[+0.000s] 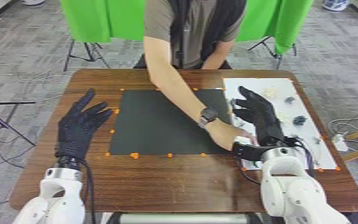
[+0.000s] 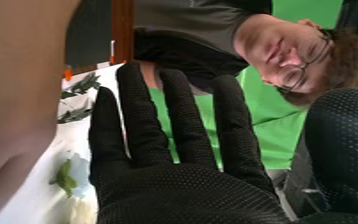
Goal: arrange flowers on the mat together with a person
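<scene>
Where the white sheet (image 1: 238, 84) lies, the right hand (image 1: 262, 118) hovers, fingers straight.

texts: none readable | labels: none readable | brands: none readable | numbers: none readable | signs: none readable

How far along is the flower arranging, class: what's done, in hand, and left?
Nothing looks arranged on the dark mat yet. A person's hand reaches in beside the robot's open right hand; whether it holds anything, I cannot tell. The left hand is open, holding nothing. Leafy sprigs lie on the white sheet, so probably all the placing is left.
</scene>
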You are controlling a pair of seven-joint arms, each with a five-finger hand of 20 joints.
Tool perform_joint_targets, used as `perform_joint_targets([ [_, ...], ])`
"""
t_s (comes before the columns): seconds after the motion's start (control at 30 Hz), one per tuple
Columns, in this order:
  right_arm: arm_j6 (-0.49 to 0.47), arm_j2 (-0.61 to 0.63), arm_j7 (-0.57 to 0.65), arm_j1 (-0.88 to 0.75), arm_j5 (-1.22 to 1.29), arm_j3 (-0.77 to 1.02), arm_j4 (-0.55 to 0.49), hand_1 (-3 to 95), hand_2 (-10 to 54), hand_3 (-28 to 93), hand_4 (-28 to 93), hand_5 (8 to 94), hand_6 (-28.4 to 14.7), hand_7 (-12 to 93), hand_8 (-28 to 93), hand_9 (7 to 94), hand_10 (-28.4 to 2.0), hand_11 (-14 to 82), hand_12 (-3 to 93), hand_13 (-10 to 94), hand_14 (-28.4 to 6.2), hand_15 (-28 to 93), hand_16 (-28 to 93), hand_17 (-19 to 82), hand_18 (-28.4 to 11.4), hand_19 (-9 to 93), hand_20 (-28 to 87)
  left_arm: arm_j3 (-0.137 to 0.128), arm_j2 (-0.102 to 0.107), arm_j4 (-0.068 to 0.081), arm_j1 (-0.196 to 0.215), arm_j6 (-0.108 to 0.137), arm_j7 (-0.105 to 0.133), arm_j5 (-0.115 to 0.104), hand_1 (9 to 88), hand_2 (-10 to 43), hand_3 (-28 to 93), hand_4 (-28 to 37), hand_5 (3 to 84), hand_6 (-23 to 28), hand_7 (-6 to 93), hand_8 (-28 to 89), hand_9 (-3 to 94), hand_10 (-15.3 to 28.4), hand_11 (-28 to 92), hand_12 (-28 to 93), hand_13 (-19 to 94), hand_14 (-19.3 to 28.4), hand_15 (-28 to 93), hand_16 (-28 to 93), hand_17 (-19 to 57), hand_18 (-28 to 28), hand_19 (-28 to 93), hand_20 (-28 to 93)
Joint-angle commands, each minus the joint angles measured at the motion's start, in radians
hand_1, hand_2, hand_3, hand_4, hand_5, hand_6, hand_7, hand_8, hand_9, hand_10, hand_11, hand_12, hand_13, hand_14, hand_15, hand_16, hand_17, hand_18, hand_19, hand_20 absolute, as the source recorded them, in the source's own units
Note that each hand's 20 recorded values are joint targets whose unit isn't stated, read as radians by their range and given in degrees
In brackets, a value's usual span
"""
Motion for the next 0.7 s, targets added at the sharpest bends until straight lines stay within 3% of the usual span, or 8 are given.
perform_joint_targets([
  [0.03,0.016,0.005,-0.018,0.0,0.005,-0.003,-0.005,13.9,12.7,73,-27,38.2,1.6,14,-13,43.5,-15.2,9.6,13.6,35,-19.3,28,14,4,-20.8,42,13,-0.001,-0.012,0.009,-0.001,-0.02,-0.006,0.006,18.8,12.8,71,-28.3,31.8,6.0,11.1,-9,36.0,19.0,24,10,29,24.4,46,-8,-5.2,25.7,61,-7],
  [0.1,0.01,0.005,-0.014,0.004,-0.003,-0.005,-0.003,13.3,12.9,73,-27,38.2,1.6,14,-13,43.5,-15.2,9.5,13.6,35,-19.4,28,14,4,-20.8,42,13,0.001,-0.004,0.005,0.007,-0.009,0.001,-0.002,18.8,12.9,71,-28.3,31.8,6.0,11.0,-9,36.0,19.0,24,10,29,24.4,46,-8,-5.1,25.7,61,-7],
  [0.2,0.021,0.004,-0.018,-0.012,0.005,-0.002,-0.008,13.2,13.0,73,-27,38.1,1.6,14,-13,43.5,-15.2,9.6,13.6,35,-19.4,28,14,4,-20.8,42,13,-0.001,-0.008,0.005,0.007,-0.009,-0.015,-0.002,18.7,12.9,71,-28.3,31.8,6.0,11.0,-9,35.9,19.0,24,10,28,24.5,46,-8,-5.2,25.7,61,-7],
  [0.23,0.018,0.005,-0.013,-0.011,0.001,-0.003,-0.007,13.1,13.0,73,-27,38.2,1.6,14,-13,43.5,-15.2,9.6,13.6,35,-19.4,28,14,4,-20.8,42,13,0.005,0.001,0.006,0.008,-0.001,-0.005,-0.009,18.8,12.9,71,-28.3,31.8,6.0,11.0,-9,35.9,19.0,24,10,28,24.5,46,-8,-5.2,25.7,61,-7],
  [0.4,0.018,0.003,-0.011,-0.007,-0.004,-0.001,-0.008,13.2,13.0,73,-27,38.2,1.6,14,-13,43.5,-15.2,9.4,13.6,35,-19.4,28,14,4,-20.8,42,13,-0.016,-0.009,0.002,0.008,-0.022,-0.019,0.009,18.8,12.9,71,-28.3,31.8,6.0,11.0,-9,35.9,19.0,24,10,28,24.5,46,-8,-5.2,25.7,61,-7],
  [0.53,0.019,0.001,-0.016,-0.012,0.004,0.009,-0.009,13.2,13.0,73,-28,38.2,1.6,14,-13,43.6,-15.2,9.5,13.7,35,-19.4,28,14,4,-20.8,42,13,-0.01,0.002,0.0,0.006,-0.006,-0.011,-0.003,18.8,12.9,71,-28.3,31.8,6.0,11.0,-9,35.7,19.0,24,10,28,24.4,46,-8,-5.2,25.7,61,-7],
  [0.57,0.017,-0.003,-0.012,-0.022,0.003,0.014,-0.012,13.2,13.0,73,-28,38.2,1.6,14,-13,43.6,-15.1,9.5,13.7,35,-19.4,28,14,4,-20.8,42,13,-0.016,-0.004,-0.001,0.012,-0.012,-0.026,-0.001,18.8,13.0,70,-28.3,31.7,6.0,11.1,-9,35.7,19.0,24,10,28,24.4,46,-8,-5.2,25.7,61,-7],
  [0.7,0.018,-0.003,-0.008,-0.026,-0.002,0.016,-0.013,13.2,13.1,73,-28,38.2,1.6,14,-13,43.6,-15.1,9.5,13.6,35,-19.4,28,14,4,-20.8,42,13,-0.018,-0.001,-0.005,0.023,0.001,-0.02,-0.005,18.8,13.1,70,-28.3,31.7,6.0,11.0,-9,35.6,19.0,24,10,28,24.5,46,-8,-5.3,25.6,61,-7],
])
